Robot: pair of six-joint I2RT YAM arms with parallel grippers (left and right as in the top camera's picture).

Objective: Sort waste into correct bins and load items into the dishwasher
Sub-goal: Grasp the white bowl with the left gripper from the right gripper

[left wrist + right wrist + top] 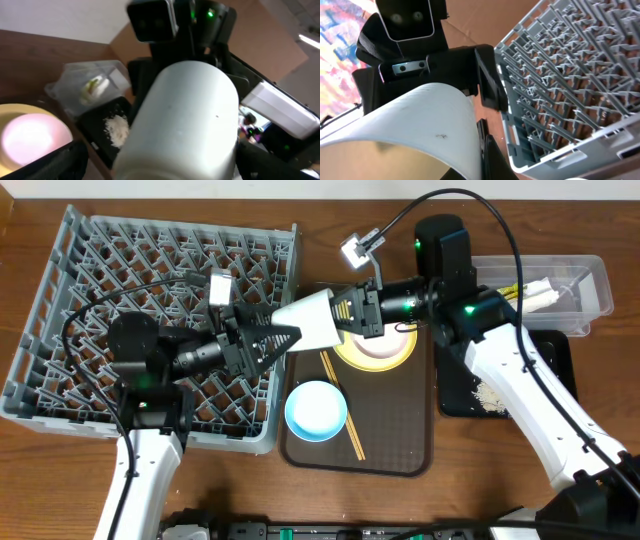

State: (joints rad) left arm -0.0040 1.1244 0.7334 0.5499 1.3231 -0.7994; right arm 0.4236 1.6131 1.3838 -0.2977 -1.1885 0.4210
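A white cup (315,320) hangs on its side in the air between my two grippers, beside the grey dish rack (120,290). My right gripper (352,310) is shut on its rim; the right wrist view shows the cup (420,120) against one black finger (480,150). My left gripper (268,340) is open, its fingers spread round the cup's narrow base. In the left wrist view the cup (185,120) fills the space between the fingers (160,167). The pale-yellow plate (378,348), light-blue bowl (316,410) and chopsticks (342,405) lie on the brown serving tray (400,440).
The clear tub (590,280) at the back right holds the wrapper and white paper (535,292). The black tray (560,360) below it holds rice crumbs (490,393). The rack (560,75) has no dishes in it. The right arm reaches over the plate.
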